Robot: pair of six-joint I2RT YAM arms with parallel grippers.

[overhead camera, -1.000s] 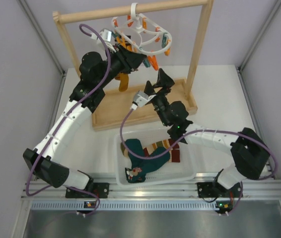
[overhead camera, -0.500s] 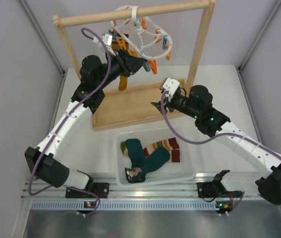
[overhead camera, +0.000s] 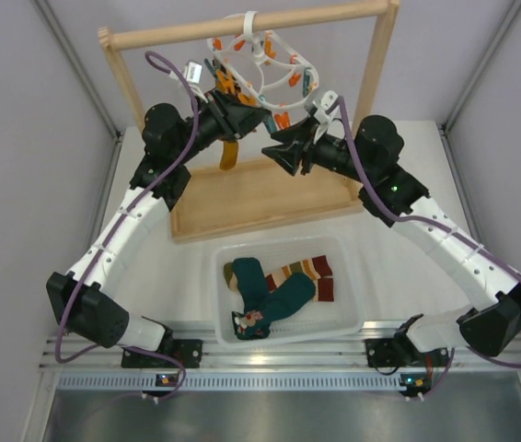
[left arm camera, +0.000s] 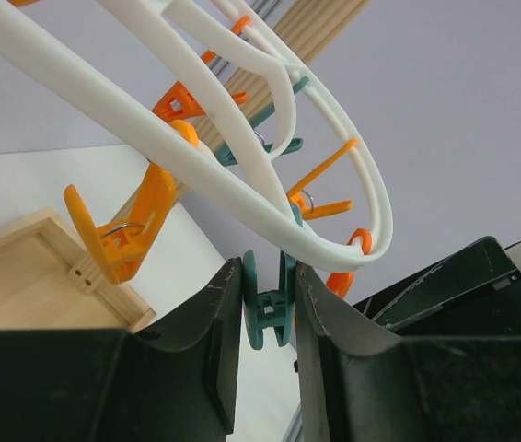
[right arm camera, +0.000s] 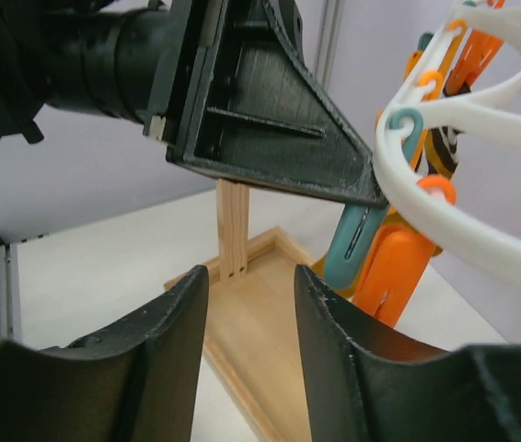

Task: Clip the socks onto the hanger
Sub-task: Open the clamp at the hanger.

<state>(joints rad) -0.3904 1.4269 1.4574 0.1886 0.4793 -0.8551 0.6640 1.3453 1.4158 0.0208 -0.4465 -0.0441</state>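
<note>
The white ring hanger [overhead camera: 274,57] hangs by its hook from the wooden rail, with orange and teal clips dangling. My left gripper [overhead camera: 259,120] reaches under it and is shut on a teal clip [left arm camera: 270,308], squeezing its handles just below the ring [left arm camera: 242,175]. My right gripper [overhead camera: 279,152] sits close by, facing the left one, open with nothing between its fingers [right arm camera: 178,313]. It sees the same teal clip [right arm camera: 357,235] beside an orange clip [right arm camera: 399,267]. The dark teal socks [overhead camera: 274,295] and a striped sock [overhead camera: 308,272] lie in the bin.
The wooden rail frame [overhead camera: 242,23] stands on a wooden base tray [overhead camera: 242,198] at the back. A white bin [overhead camera: 222,318] sits near the front edge between the arm bases. An ochre piece [overhead camera: 229,155] hangs below the left gripper.
The right arm has swung up a little at the hanger's near side, its jaws narrowing. The left gripper has kept its hold at the hanger.
</note>
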